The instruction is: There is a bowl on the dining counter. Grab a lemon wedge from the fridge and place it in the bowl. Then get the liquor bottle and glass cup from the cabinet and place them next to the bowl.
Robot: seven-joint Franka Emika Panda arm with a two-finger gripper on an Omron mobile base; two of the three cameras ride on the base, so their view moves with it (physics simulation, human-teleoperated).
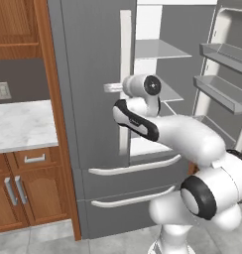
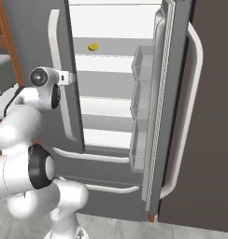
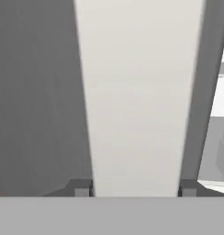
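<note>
Hand view shows the claw (image 3: 137, 189) with a finger on either side of the left door's long white handle (image 3: 139, 92) of the fridge (image 1: 88, 99), closed about it or very nearly so; I judge the grip could slide along the smooth curved bar, or the door could swing toward the robot's own arm if pulled at a poor angle. Beyond and above the claw, inside the white shelved interior past the already open right door (image 2: 174, 102), the lemon wedge (image 2: 92, 46) sits on an upper shelf (image 2: 106, 49), while a marble bench (image 1: 21, 124) over wooden cabinets (image 1: 24, 186) lies off to the claw's side.

Glossy white arm (image 1: 192, 136), black joints
</note>
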